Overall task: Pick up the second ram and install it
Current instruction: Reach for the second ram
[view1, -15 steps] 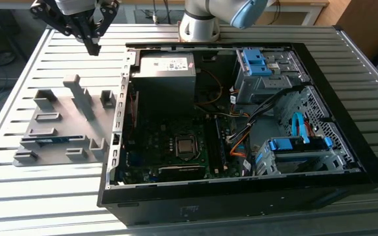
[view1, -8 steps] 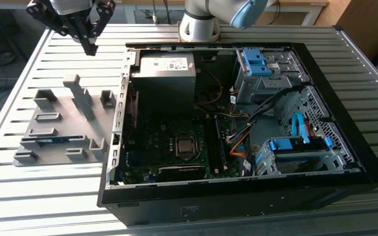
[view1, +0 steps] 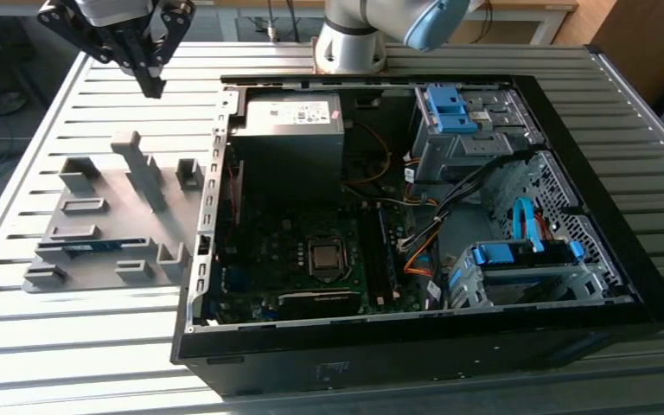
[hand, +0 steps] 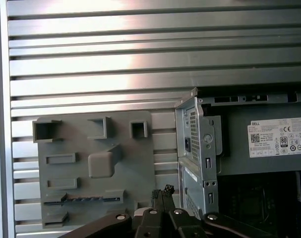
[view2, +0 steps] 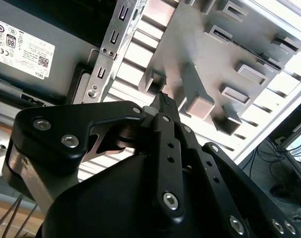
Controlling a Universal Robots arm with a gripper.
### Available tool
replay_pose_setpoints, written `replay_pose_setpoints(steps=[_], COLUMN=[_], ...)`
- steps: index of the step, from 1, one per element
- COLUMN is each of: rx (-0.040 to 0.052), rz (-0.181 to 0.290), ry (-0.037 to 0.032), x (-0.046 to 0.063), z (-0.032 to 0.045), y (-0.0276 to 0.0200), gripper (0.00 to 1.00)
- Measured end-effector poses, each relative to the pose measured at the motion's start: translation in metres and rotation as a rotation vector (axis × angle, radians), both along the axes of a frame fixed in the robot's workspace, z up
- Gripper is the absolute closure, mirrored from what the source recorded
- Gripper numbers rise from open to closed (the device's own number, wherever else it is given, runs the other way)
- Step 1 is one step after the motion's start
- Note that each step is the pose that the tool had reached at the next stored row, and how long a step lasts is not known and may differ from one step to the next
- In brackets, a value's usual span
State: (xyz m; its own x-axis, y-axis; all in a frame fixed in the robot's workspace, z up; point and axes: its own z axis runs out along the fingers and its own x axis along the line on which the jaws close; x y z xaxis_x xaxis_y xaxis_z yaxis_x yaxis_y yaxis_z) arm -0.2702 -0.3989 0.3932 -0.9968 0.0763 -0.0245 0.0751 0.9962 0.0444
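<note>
While the end effector (view1: 151, 84) hangs high over the desk (view1: 32, 328), fingers pressed together and empty, the second ram (view1: 92, 245) stands in a slot of the grey tray (view1: 113, 226), apparently kept on edge for gripping, beside the open computer case (view1: 424, 335).

You see bright glare on the slatted worktop (hand: 140, 49) in the first wrist view; the computer case (view1: 424, 346) lies shadowed.
</note>
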Motion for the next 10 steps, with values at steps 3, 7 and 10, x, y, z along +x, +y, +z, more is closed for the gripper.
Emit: replay_pose_setpoints(steps=[3, 7, 10], rx=[0.0, -0.0001, -0.0001], rz=[0.0, 0.0, 0.0], ry=[0.0, 0.0, 0.0001], x=[-0.0021, -0.0047, -0.0065], z=[0.0, 0.0, 0.0], y=[0.0, 0.0, 0.0], gripper=[0.89, 0.89, 0.89])
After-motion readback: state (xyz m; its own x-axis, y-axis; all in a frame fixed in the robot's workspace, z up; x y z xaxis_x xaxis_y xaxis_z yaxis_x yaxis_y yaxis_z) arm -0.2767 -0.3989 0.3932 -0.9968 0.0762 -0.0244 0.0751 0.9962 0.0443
